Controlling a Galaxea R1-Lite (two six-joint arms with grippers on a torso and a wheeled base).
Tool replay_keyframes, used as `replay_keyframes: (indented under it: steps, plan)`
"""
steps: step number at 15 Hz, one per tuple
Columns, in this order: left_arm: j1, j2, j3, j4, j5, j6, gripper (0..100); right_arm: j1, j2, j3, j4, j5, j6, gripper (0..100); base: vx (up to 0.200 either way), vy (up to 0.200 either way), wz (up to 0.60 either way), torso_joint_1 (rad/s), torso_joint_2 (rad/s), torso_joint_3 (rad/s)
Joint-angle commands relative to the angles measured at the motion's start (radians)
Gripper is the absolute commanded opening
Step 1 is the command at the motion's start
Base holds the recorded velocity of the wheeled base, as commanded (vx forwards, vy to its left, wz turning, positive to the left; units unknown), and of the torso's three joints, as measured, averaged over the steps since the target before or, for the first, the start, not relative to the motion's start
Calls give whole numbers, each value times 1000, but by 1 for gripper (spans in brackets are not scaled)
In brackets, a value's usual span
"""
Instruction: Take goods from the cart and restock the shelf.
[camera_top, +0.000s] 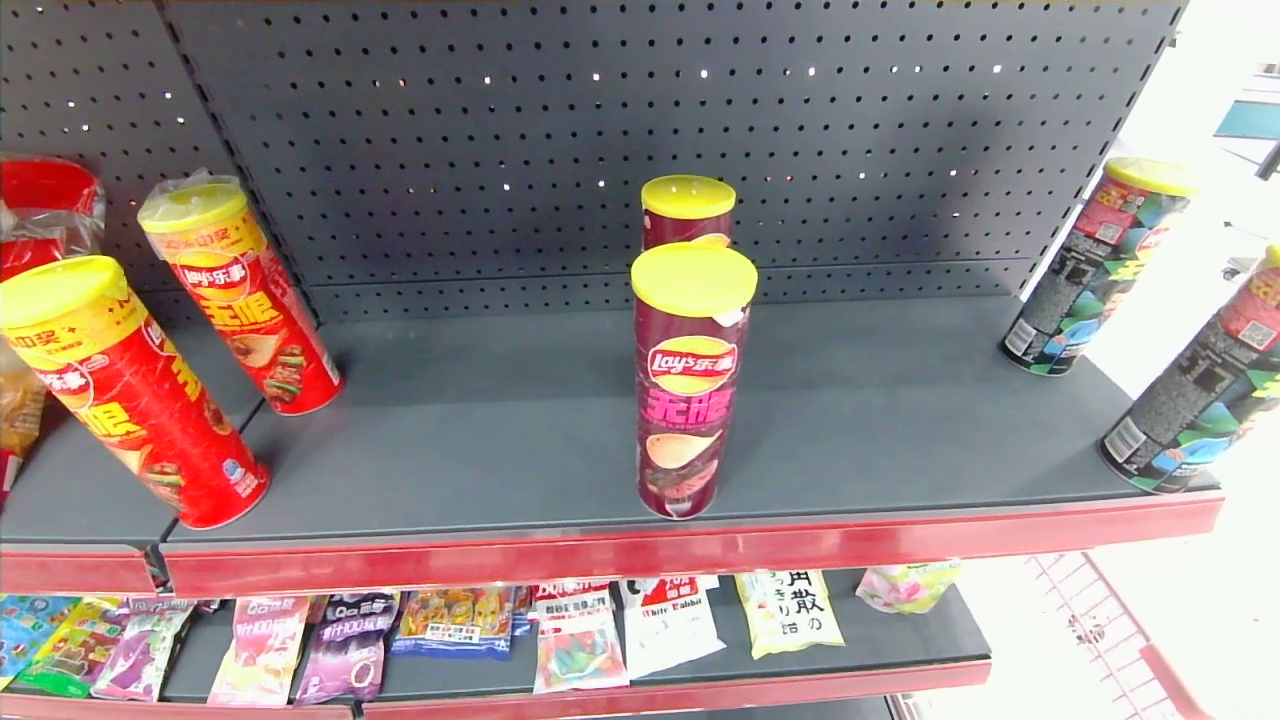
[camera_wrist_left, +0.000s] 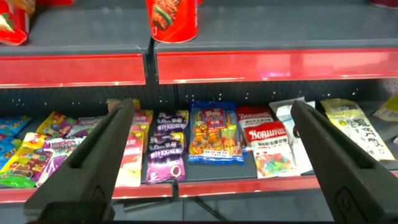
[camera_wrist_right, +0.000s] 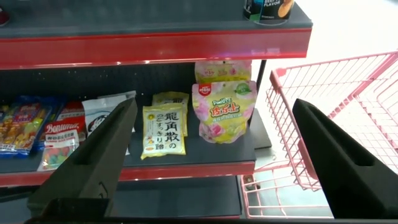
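Upright chip cans stand on the grey upper shelf (camera_top: 480, 420). A maroon can (camera_top: 690, 380) is near the front edge, with a second maroon can (camera_top: 687, 211) behind it. Two red cans (camera_top: 130, 390) (camera_top: 245, 295) stand at the left and two black cans (camera_top: 1095, 265) (camera_top: 1195, 395) at the right. My left gripper (camera_wrist_left: 211, 134) is open and empty in front of the lower snack shelf (camera_wrist_left: 236, 186). My right gripper (camera_wrist_right: 214, 134) is open and empty too, facing the lower shelf's right end beside the pink wire cart (camera_wrist_right: 336, 118).
The lower shelf holds several flat snack bags (camera_top: 450, 625), with a pink-green pouch (camera_wrist_right: 225, 109) at its right end. A perforated back panel (camera_top: 640, 130) closes the upper shelf. Bare shelf lies on both sides of the maroon cans.
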Motion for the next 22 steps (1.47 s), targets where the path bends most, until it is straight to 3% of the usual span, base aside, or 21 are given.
replay_keyframes:
  steps: [1, 8, 11, 12, 13, 14, 16, 17, 18, 21, 22]
  plan:
    - [1, 0, 0, -1, 0, -1, 100, 1, 0, 0, 0, 0, 0, 100, 0, 0, 0, 0, 0, 0]
    - [-7, 26, 0, -1, -5, 8, 100, 1, 0, 0, 0, 0, 0, 100, 0, 0, 0, 0, 0, 0]
    - [-7, 23, -2, -2, -60, 18, 100, 1, 0, 0, 0, 0, 0, 100, 0, 0, 0, 0, 0, 0]
    - [-11, 61, -63, -25, -76, 19, 100, 1, 0, 0, 0, 0, 0, 100, 0, 0, 0, 0, 0, 0]
    - [-25, 260, -225, -50, -74, -10, 100, 1, 0, 0, 0, 0, 0, 100, 0, 0, 0, 0, 0, 0]
    - [-27, 480, -448, -94, -80, -120, 100, 1, 0, 0, 0, 0, -2, 100, 0, 0, 0, 0, 0, 0]
    - [-35, 636, -586, -102, -115, -131, 100, 1, 0, 0, 0, 0, -2, 100, 0, 0, 0, 0, 0, 0]
    - [-76, 747, -646, -103, -237, -97, 100, 1, 0, 0, 0, 0, 0, 100, 0, 0, 0, 0, 0, 0]
    - [-93, 817, -664, -103, -306, -71, 100, 1, 0, 0, 0, 0, 0, 100, 0, 0, 0, 0, 0, 0]
    - [-128, 964, -696, -103, -359, 24, 100, 1, 0, 0, 0, 0, 0, 100, 0, 0, 0, 0, 0, 0]
    - [-203, 1050, -713, -103, -379, 48, 100, 1, 0, 0, 0, 0, 0, 100, 0, 0, 0, 0, 0, 0]
